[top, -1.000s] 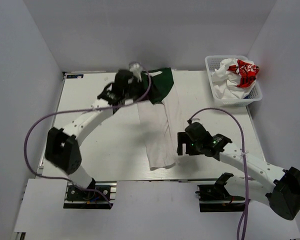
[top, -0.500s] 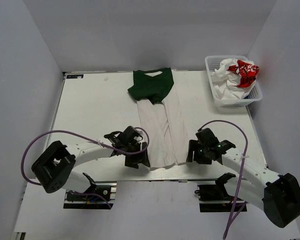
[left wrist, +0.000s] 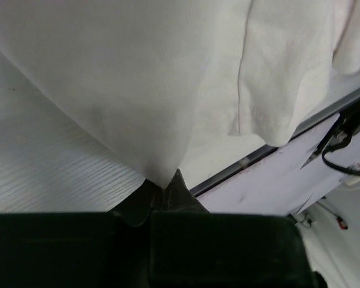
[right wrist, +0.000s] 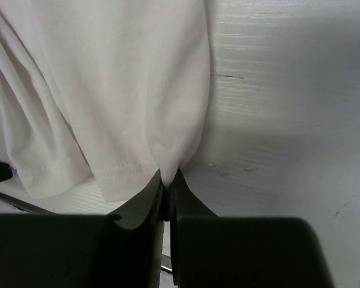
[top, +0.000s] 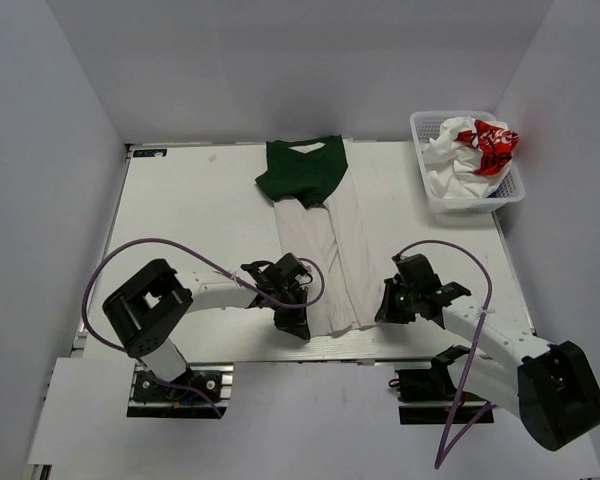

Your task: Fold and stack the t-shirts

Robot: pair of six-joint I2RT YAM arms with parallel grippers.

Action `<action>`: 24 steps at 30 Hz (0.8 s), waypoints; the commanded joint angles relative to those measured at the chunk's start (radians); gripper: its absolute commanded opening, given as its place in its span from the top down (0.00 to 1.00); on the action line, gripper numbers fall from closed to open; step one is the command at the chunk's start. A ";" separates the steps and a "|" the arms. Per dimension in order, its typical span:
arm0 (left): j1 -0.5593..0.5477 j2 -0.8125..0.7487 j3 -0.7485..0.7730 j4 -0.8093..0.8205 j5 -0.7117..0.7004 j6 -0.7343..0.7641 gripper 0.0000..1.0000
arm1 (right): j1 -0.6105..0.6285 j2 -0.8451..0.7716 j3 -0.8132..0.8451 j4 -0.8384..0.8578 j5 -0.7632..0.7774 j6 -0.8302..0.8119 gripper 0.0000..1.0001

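Low by the table (top: 200, 210) edge, both outstretched arms' fingers (left wrist: 181, 195) seem clamped on the off-white t-shirt (top: 330, 250) hem.

White table (top: 180, 220) with off-white, green-sleeved t-shirt (top: 325, 250) and far-right basket (top: 472, 203)

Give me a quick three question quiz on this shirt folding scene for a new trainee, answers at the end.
1. True or false: the left gripper is shut on the near edge of the off-white shirt.
2. Where is the white shirt with red print? A: in the basket. B: under the off-white shirt. C: on the floor.
3. Short answer: what is the right gripper pinching?

Key: 1 true. 2 A. 3 the near hem of the off-white shirt.
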 commanded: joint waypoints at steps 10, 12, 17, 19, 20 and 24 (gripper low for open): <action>-0.033 -0.069 0.191 -0.187 -0.189 0.045 1.00 | 0.001 -0.046 0.151 -0.087 -0.020 -0.027 1.00; -0.007 -0.078 0.227 -0.219 -0.217 0.031 1.00 | 0.000 -0.034 0.180 -0.094 0.043 -0.024 1.00; 0.016 -0.058 0.375 -0.354 -0.429 0.019 1.00 | -0.005 0.032 0.301 -0.022 0.100 -0.009 1.00; 0.054 -0.014 0.473 -0.420 -0.511 0.006 1.00 | -0.003 0.095 0.352 0.019 0.152 -0.004 1.00; 0.067 0.001 0.501 -0.429 -0.522 0.006 1.00 | -0.003 0.106 0.392 0.024 0.175 0.001 1.00; 0.152 0.104 0.656 -0.454 -0.549 0.006 1.00 | -0.010 0.260 0.536 0.079 0.218 -0.007 1.00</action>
